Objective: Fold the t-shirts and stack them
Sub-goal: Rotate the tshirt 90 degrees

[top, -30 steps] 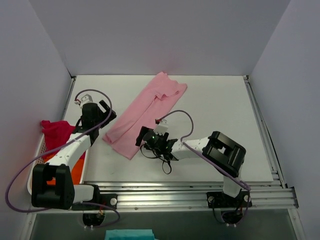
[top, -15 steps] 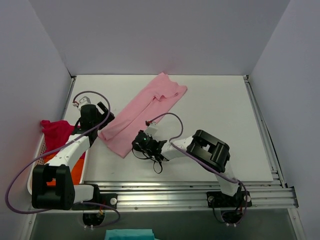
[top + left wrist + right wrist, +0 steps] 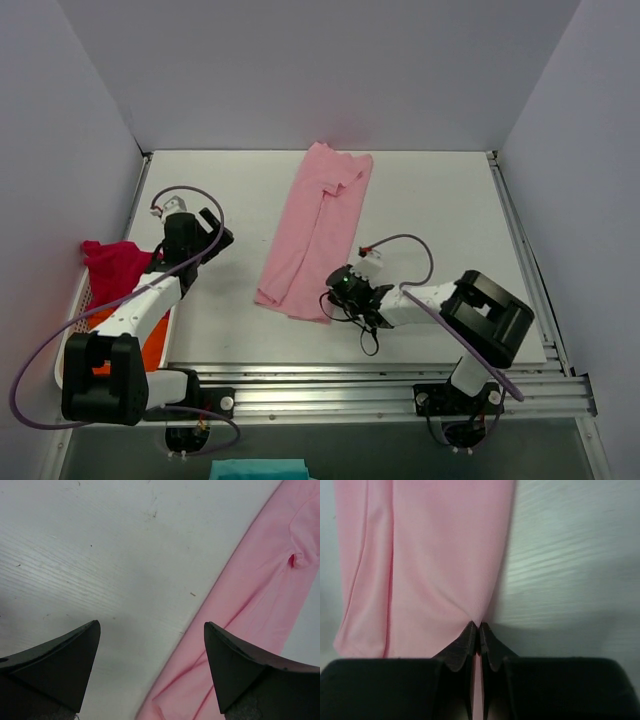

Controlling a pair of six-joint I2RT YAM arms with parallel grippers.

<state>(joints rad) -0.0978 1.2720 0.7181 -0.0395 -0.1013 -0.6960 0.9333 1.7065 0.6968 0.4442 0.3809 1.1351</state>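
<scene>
"What had changed in that last second?"

"The right gripper (image 3: 476, 626) had snapped shut on the near hem of the pink shirt (image 3: 318, 225) and pulled that end to the right. The shirt had lain slantwise. Now it ran almost straight from the far side of the table (image 3: 440, 210) toward the arms."

"And the left gripper (image 3: 150, 630)?"

"It hung over bare tabletop just beside the shirt, jaws wide apart and holding nothing."

"So where did the job stand?"

"Early, I judged: the shirt looked doubled lengthwise and was being squared up for a fold. The magenta shirt (image 3: 112, 258) and the orange shirt (image 3: 150, 345) sat unfolded in the basket (image 3: 72, 310) on the left."

"And the surroundings?"

"A pale, faintly scuffed woodgrain top with plain greyish walls (image 3: 320, 70) on three sides."
</scene>
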